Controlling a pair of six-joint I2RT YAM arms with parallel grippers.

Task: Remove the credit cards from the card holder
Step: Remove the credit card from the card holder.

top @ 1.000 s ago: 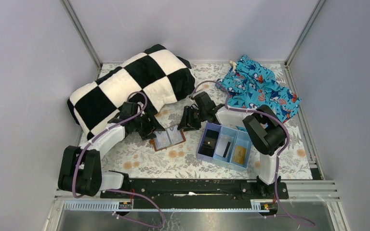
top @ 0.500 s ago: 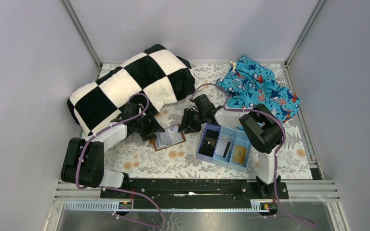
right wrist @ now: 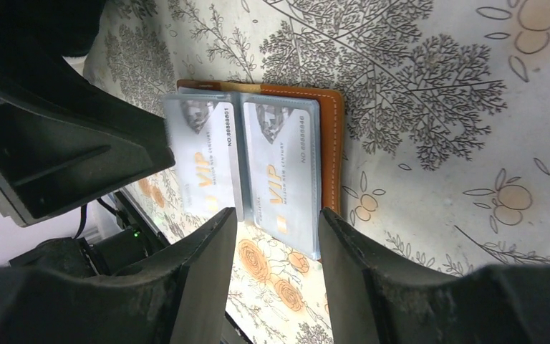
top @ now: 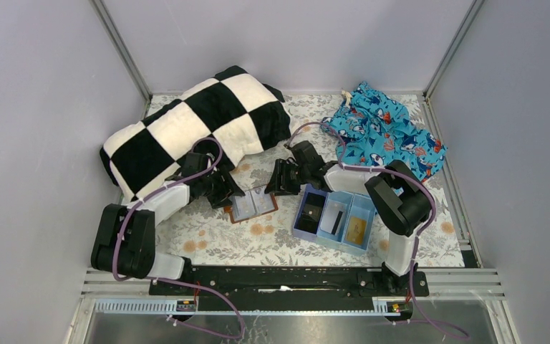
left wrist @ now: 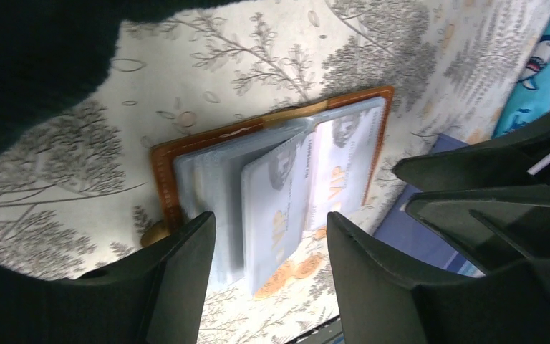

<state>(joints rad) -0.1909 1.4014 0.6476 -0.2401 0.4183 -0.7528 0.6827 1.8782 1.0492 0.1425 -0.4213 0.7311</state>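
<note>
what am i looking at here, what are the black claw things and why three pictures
This is a robot: two arms bolted to the near edge of a table. The wide picture comes from a fixed camera above and behind them. The other two come from a camera on each wrist, so the dark prongs at the bottom are that arm's own fingers. The left gripper and the right gripper are both open and hold nothing; they hover at an open brown card holder with pale VIP cards in its sleeves. Also there: a blue tray, a checkered blanket and a patterned blue cloth.

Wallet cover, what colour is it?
Orange-brown wallet with pale stitching; right wrist view shows it best.
</note>
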